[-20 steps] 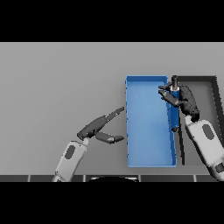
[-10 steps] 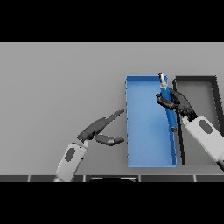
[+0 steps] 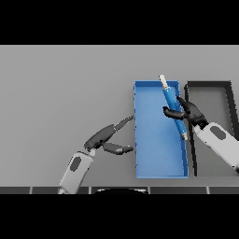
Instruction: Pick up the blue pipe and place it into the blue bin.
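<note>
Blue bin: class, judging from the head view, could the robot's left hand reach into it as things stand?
Probably yes. The left hand, open, sits just beside the blue bin, whose near side is bare; the right hand holds the blue pipe over the far side.

A single head view looks steeply down from the robot's own height onto the grey table [image 3: 60, 84], facing forward and away from the body. It sits far enough back to take in the left arm entering from the lower edge, the right arm from the right edge, the blue bin [image 3: 158, 175] right of centre and a dark bin [image 3: 207, 84] cut by the right edge. No second view overlaps it.
</note>
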Robot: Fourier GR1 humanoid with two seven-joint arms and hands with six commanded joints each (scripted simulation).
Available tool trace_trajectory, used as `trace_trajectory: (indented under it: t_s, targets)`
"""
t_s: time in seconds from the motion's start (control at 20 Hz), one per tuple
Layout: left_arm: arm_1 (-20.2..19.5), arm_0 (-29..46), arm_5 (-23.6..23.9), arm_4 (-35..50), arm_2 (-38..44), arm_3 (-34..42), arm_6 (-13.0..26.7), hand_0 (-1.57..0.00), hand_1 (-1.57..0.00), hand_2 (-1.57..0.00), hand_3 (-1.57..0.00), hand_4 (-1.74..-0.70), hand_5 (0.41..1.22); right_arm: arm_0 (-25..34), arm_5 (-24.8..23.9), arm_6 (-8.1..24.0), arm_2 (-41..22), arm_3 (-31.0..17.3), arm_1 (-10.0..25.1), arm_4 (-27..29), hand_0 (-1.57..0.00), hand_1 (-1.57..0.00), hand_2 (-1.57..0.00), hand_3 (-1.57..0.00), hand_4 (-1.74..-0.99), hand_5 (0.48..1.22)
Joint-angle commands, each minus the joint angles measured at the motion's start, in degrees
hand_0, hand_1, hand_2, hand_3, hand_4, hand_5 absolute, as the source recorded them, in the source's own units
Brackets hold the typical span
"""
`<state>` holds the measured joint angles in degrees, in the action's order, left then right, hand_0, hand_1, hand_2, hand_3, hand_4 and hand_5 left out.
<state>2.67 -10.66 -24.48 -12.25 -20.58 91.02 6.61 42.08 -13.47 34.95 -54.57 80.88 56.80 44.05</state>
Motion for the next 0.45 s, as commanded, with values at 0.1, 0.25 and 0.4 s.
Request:
trace_trajectory:
  t_s: [0.1,0.25,0.4]
  targets:
    - [0.2,0.1,0.3,-0.3,-0.2,0.1,0.3,0.00,0.00,0.00,0.00,-0.89,0.431,1.1,0.7,0.0,-0.9,-0.3,0.3,0.1,-0.01,-0.01,-0.01,0.00,-1.020,0.666]
    - [0.5,-0.2,0.5,-0.3,-0.3,0.6,1.3,0.00,0.00,0.00,0.00,-0.88,0.431,0.5,0.6,0.0,-1.1,0.3,0.4,0.5,-0.01,-0.01,-0.01,0.00,-1.022,0.658]
    - [1.1,-1.2,0.4,0.3,-0.3,1.8,2.8,0.00,0.00,0.00,0.00,-0.88,0.431,0.6,1.0,-0.4,-1.3,0.2,0.2,0.2,-0.01,-0.01,-0.01,0.00,-1.022,0.643]
